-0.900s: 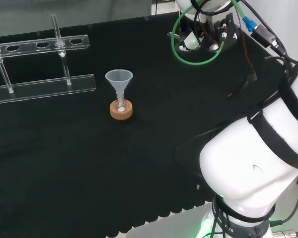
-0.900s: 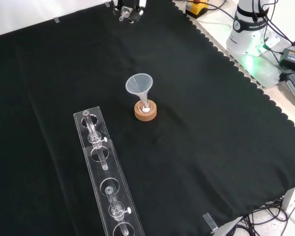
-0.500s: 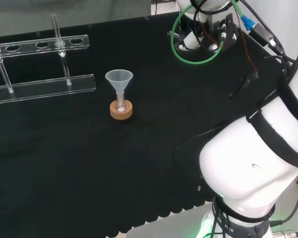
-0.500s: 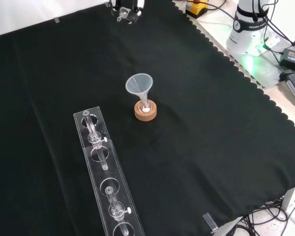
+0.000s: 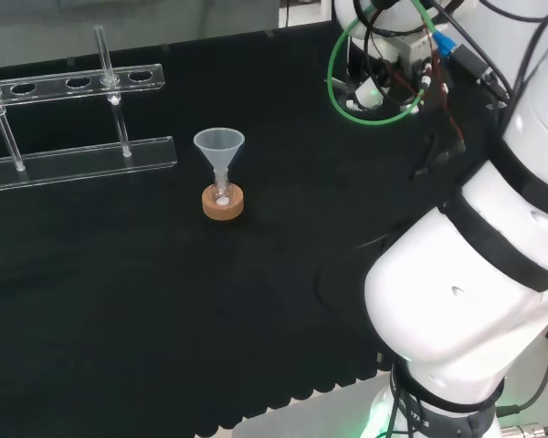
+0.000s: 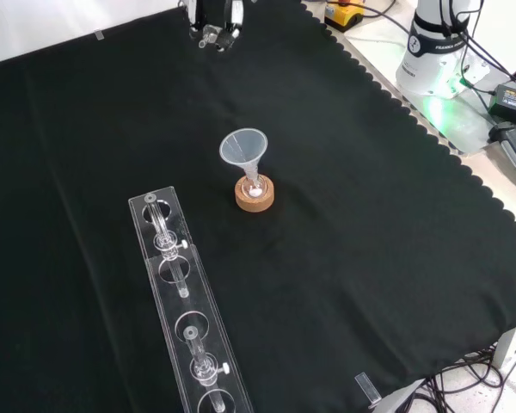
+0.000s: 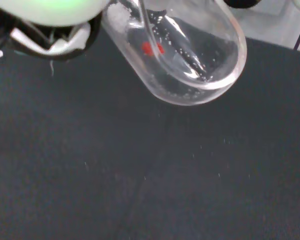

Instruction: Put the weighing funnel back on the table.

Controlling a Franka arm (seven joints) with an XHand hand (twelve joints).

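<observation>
The weighing funnel [image 7: 190, 50], a small clear scoop with white grains and a red mark inside, hangs just above the black cloth in the wrist view. The hand [image 7: 50, 10] holds it from above. In the front view the hand [image 6: 211, 26] comes in at the top edge, over the far part of the cloth, fingers curled together. In the head view the hand [image 5: 384, 82] sits at the upper right among green cable loops, well to the right of the big funnel. The glass piece itself is too small to make out in those two views.
The big funnel [image 6: 243, 148] stands mouth up in a small flask on a cork ring [image 6: 254, 196] mid-cloth. A clear tube rack [image 6: 189, 335] lies at the front left in the front view. The arm's white links [image 5: 466, 274] loom at the head view's right.
In the front view the hand has come down a little from the top edge and drifted left. In the head view the arm's links have swung and the hand shifted right.
</observation>
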